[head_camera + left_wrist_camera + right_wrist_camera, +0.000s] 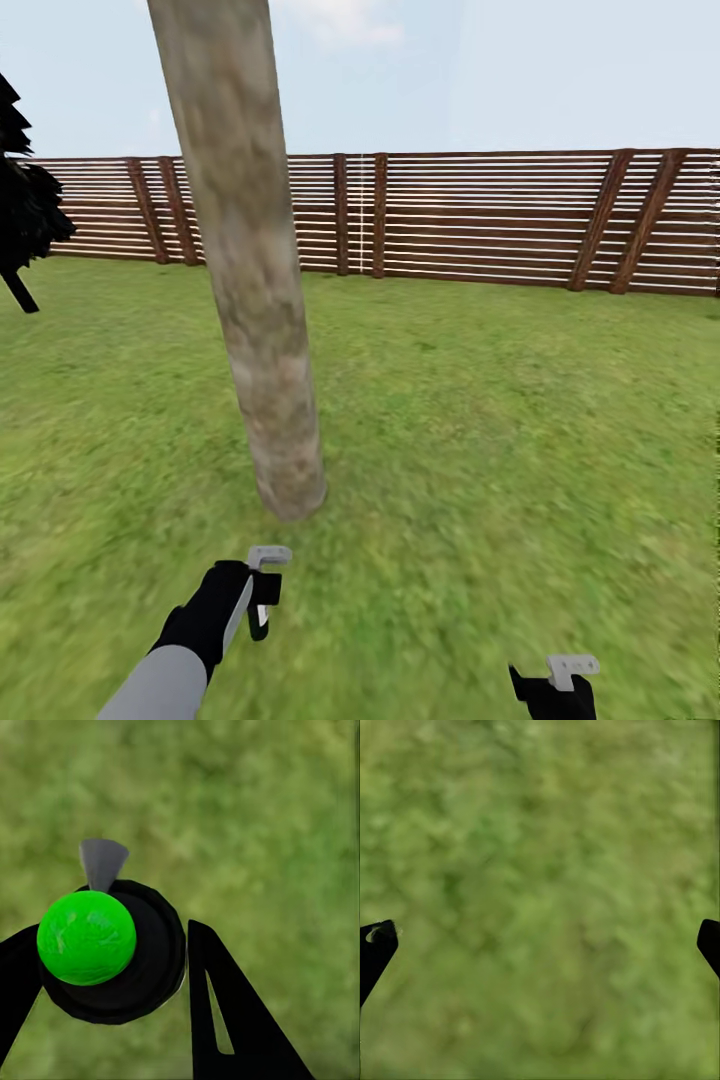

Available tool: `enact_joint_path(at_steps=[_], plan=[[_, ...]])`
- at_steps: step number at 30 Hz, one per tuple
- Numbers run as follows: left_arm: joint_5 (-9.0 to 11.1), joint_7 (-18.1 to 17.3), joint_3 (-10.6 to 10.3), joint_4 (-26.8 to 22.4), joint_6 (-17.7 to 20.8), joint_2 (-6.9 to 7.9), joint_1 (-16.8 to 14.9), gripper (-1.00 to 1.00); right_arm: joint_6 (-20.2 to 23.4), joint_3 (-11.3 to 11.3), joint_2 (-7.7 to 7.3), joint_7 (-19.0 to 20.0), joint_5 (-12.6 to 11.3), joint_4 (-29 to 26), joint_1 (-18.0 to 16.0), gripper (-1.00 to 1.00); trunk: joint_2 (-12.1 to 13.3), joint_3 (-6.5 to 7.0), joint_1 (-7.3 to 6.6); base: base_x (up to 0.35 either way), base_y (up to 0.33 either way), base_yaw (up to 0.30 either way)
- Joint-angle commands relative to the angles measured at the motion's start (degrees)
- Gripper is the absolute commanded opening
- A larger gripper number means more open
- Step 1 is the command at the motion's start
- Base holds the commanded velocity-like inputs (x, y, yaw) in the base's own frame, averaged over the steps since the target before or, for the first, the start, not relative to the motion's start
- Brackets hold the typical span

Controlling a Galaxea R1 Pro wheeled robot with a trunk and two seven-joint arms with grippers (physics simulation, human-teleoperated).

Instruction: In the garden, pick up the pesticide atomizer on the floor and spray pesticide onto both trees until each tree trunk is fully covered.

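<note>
Plainly unlabelled, the pesticide atomizer (pixel 105 949) sits clamped in the left claw (pixel 112 982).

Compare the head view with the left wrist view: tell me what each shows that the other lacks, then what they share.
Head view alone: the trunk rising from the lawn, the fence, a black tree, sky, and the right pincer.
Left wrist view alone: the atomizer seen close, with its green ball, black round body and grey nozzle, held between the fingers.
Both: the grass and the left pincer.
</note>
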Motion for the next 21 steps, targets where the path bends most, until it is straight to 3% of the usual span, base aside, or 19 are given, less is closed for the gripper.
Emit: enact_joint_path(at_steps=[1,6,11,14,18,21], plan=[[-0.01,-0.01,0.0,-0.03,0.0,0.01,0.08,-1.0,0.0,0.0,0.0,-0.03,0.0,0.0,0.0,1.0,0.0,0.0,0.0,0.087,0.063,-0.087],[0.05,0.02,-0.27,-0.26,0.0,-0.64,-0.36,-1.0,0.0,0.0,0.08,0.01,0.02,0.01,0.0,1.0,0.0,0.0,0.0,0.018,0.013,-0.018],[0.13,-0.01,-0.35,-0.36,0.02,-2.44,-3.31,-1.0,0.0,0.0,0.09,0.04,0.05,0.01,0.0,1.0,0.0,0.0,0.0,0.0,0.0,0.0],[0.17,-0.01,-0.4,-0.37,0.08,-2.74,-5.08,-1.0,0.0,0.0,0.09,0.04,0.08,0.01,0.0,1.0,0.0,0.0,0.0,0.0,0.0,0.0],[0.02,0.19,-0.34,-0.32,0.47,-2.03,-6.09,-1.0,0.0,0.0,0.09,0.04,0.09,0.01,0.0,1.0,0.0,0.0,0.0,0.0,0.0,0.0],[-0.11,0.44,-0.14,-0.36,3.23,-0.69,-6.0,-1.0,0.0,0.0,0.09,0.04,0.09,0.01,0.0,1.0,0.0,0.0,0.0,0.0,0.0,-0.002]])
